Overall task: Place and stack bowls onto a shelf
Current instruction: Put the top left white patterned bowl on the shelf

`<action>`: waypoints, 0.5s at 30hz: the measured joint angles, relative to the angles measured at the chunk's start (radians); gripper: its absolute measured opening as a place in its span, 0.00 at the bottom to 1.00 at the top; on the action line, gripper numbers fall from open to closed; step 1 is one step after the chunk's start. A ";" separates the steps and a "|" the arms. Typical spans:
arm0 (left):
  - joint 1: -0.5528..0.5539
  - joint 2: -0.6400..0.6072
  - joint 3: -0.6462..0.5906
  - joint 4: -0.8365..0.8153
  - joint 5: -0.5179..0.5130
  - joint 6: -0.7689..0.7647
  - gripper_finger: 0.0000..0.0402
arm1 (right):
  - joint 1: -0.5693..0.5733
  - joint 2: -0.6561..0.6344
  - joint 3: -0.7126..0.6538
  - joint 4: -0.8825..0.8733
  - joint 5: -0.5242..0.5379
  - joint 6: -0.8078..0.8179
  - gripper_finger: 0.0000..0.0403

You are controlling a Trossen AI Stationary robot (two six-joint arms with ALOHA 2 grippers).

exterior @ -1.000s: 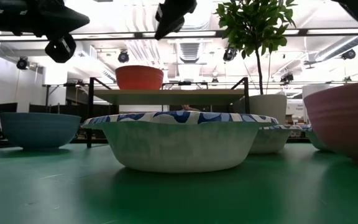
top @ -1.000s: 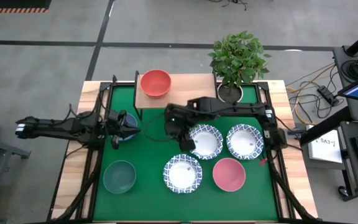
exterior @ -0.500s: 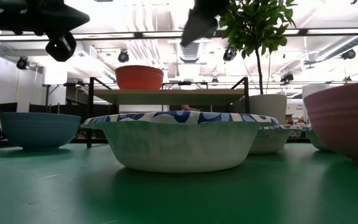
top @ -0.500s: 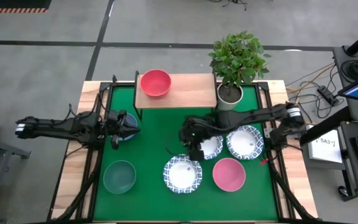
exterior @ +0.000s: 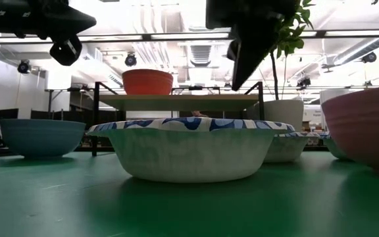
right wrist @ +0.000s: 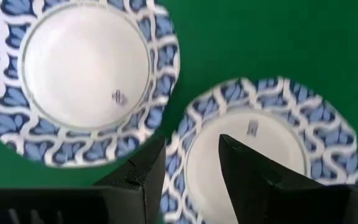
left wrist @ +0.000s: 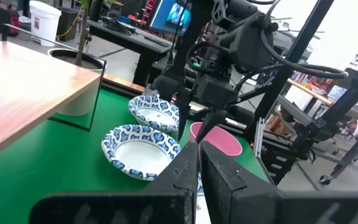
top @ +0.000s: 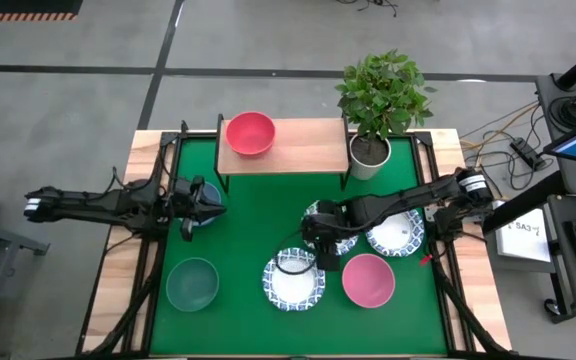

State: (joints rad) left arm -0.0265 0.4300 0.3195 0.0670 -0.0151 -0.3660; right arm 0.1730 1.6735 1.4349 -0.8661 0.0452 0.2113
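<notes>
Right gripper [top: 320, 255] hovered over white blue-rimmed bowls [top: 293, 280], jaws part open, empty, lined up for rim grab. Red round bowl [top: 250, 133] sat on wooden-topped shelf [top: 303, 148], far left. Left gripper [top: 186, 210] jaws closed, parked left of tabletop.

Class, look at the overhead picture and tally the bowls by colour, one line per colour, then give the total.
Plain red round bowl, on the wooden shelf: 1
Plain pink round bowl: 1
Plain blue round bowl, partly under the left arm: 1
Plain dark teal round bowl: 1
White round bowls with blue patterned rims: 3
Total: 7 bowls
</notes>
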 joint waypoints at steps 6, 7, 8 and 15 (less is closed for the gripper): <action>0.000 0.008 0.000 0.001 0.000 -0.008 0.00 | 0.060 -0.001 -0.007 -0.119 -0.003 0.031 0.26; 0.000 0.010 0.000 0.001 0.000 -0.008 0.00 | 0.071 -0.001 -0.007 -0.116 0.019 0.028 0.21; 0.000 0.010 0.000 0.001 0.000 -0.009 0.00 | 0.082 -0.001 -0.007 -0.116 0.036 0.025 0.16; -0.001 0.016 0.000 0.000 0.000 -0.009 0.00 | 0.118 0.035 -0.023 -0.103 0.017 0.086 0.08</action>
State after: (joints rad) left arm -0.0270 0.4458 0.3195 0.0674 -0.0154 -0.3752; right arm 0.2906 1.7081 1.4117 -0.9693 0.0625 0.2976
